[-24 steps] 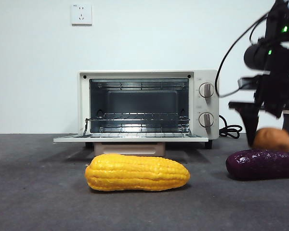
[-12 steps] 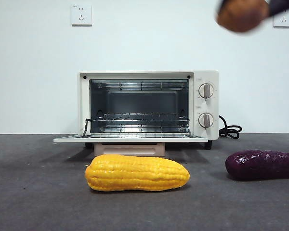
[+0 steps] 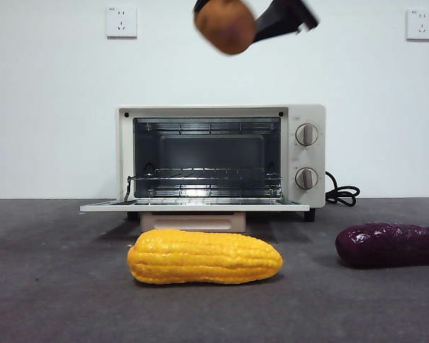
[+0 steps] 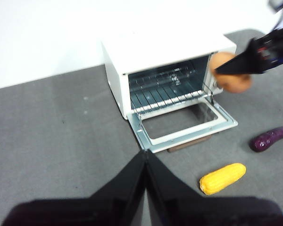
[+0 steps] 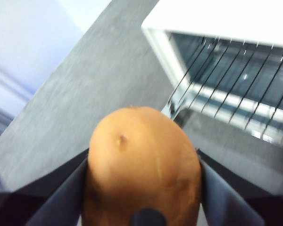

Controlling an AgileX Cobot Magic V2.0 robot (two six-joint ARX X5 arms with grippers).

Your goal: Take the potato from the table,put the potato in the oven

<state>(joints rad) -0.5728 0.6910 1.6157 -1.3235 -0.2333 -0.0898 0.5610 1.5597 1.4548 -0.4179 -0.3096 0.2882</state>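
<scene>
Leftward since half a second ago, my right gripper [image 3: 252,21] carries the potato [image 3: 225,25] high above the oven [image 3: 222,161]. Its jaws clench the potato between them; my left gripper [image 4: 145,157] waits, jaws pressed together.

My front camera sits low at the table's [image 3: 57,300] near edge, looking level into the open oven [image 3: 214,157]. My left wrist camera looks down from high and well back, sharing that oven [image 4: 170,75] and its dropped door. My right wrist camera hangs close above the oven's [image 5: 226,56] rack, the potato [image 5: 141,165] filling its foreground.
</scene>
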